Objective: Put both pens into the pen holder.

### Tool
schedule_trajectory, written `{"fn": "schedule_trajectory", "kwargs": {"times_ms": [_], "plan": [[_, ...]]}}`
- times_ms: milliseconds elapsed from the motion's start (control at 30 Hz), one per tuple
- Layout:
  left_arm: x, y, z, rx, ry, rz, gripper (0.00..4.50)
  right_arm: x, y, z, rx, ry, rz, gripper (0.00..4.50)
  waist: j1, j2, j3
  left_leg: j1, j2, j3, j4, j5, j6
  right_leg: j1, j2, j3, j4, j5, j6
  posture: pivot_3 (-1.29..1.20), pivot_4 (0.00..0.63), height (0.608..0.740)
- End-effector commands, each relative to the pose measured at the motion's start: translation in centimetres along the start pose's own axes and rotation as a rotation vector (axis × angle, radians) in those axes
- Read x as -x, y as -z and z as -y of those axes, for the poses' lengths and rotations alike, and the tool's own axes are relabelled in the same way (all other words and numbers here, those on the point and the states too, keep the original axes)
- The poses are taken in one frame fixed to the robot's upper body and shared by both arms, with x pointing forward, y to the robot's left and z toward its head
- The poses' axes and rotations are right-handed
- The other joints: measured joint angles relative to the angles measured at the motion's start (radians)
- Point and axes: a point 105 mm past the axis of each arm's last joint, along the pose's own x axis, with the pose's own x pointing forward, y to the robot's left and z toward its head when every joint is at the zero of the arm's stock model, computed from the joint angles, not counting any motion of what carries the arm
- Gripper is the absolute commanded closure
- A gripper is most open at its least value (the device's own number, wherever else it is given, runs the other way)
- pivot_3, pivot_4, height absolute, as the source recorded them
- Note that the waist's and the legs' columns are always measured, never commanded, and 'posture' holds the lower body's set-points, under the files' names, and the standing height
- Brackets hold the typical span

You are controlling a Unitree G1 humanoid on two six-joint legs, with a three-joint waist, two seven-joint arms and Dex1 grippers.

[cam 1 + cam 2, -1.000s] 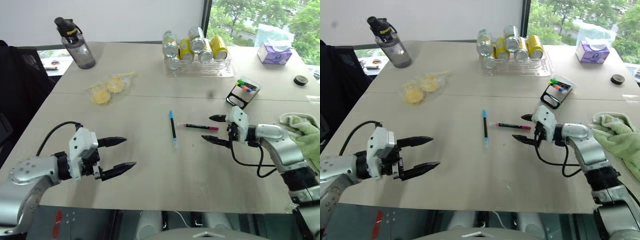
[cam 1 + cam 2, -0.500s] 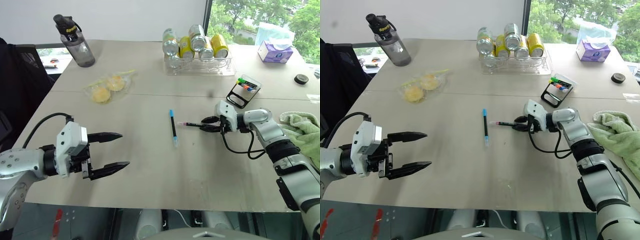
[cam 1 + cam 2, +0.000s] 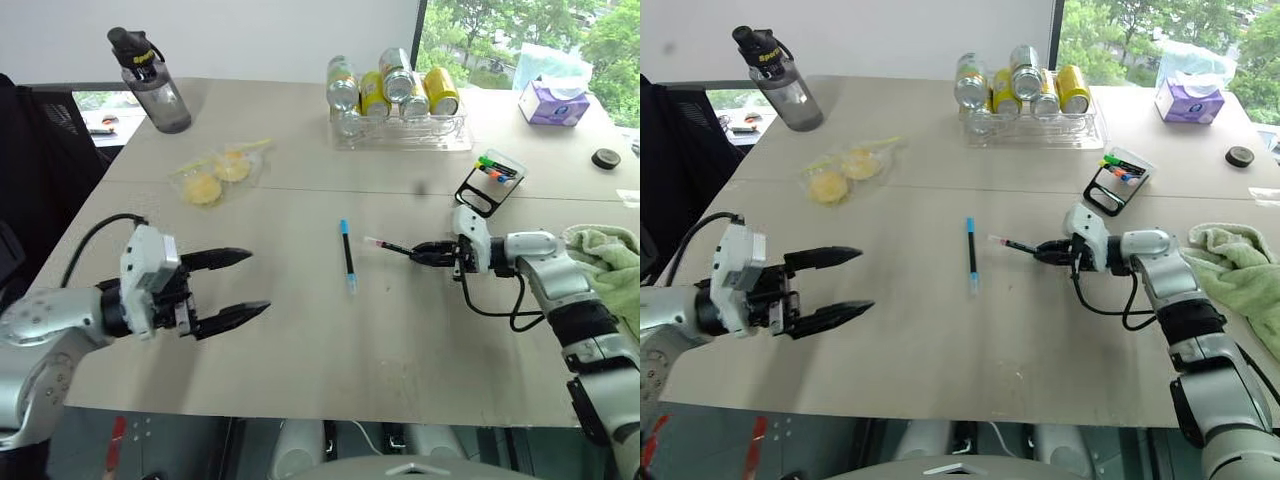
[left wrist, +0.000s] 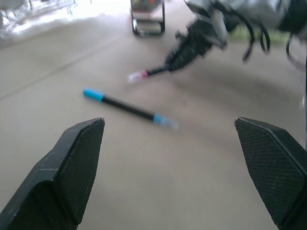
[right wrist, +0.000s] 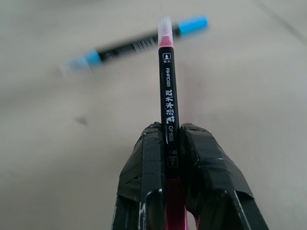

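The pink-capped pen (image 3: 388, 246) juts out toward the table's middle, just above the tabletop, with my right gripper (image 5: 169, 132) shut on its rear end. Lying flat on the table a little to its left is the blue-capped pen (image 3: 346, 256), untouched. The black pen holder (image 3: 487, 183) stands behind my right hand, with coloured markers in it. My left gripper (image 3: 258, 281) hovers open and empty over the table's left front, pointing toward the blue-capped pen (image 4: 127, 108) from well short of it.
A clear tray of cans (image 3: 400, 130) stands at the back centre and a water bottle (image 3: 150, 85) at the back left. A bag of yellow food (image 3: 215, 178) lies left of centre. A green towel (image 3: 605, 260) and a tissue pack (image 3: 553, 100) are at the right.
My right gripper closed on the pink-capped pen at table level, drawing it slightly right. My left gripper rose a little and shifted toward the middle, still open.
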Motion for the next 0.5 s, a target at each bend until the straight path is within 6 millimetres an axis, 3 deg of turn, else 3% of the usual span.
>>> {"fn": "schedule_trajectory", "kwargs": {"times_ms": [33,200,333,500], "plan": [[-2.3,-1.7,0.8,0.074,0.009,0.155,0.00,0.2,-4.6,-1.1,0.043,-0.013,0.162,4.49,-0.001,0.000,0.000,0.000,0.000,0.000,0.000,0.000,0.000,0.000,0.000,0.000,0.001,0.000,0.000,0.00,0.150,0.739],[-5.5,-4.4,-0.3,0.262,-0.016,0.411,0.00,-1.1,-8.6,-3.6,0.016,-0.057,0.328,4.49,0.003,-0.001,0.000,0.001,0.000,-0.004,0.001,0.000,0.000,0.002,0.000,-0.002,0.001,0.000,0.000,0.00,0.150,0.739],[-6.8,-5.8,-1.1,0.333,-0.030,0.512,0.00,-1.9,-10.3,-4.8,-0.004,-0.076,0.393,4.49,0.001,-0.001,0.000,0.001,-0.001,-0.006,0.002,0.000,0.000,0.004,0.000,-0.004,0.000,0.000,0.000,0.00,0.150,0.739],[-8.1,-5.2,-0.3,0.351,0.020,0.488,0.00,-2.5,-11.9,-5.7,-0.014,-0.099,0.453,4.49,0.002,-0.001,0.000,0.001,-0.001,-0.007,0.002,0.000,0.000,0.006,0.001,-0.005,0.000,0.000,0.000,0.00,0.150,0.739]]}}
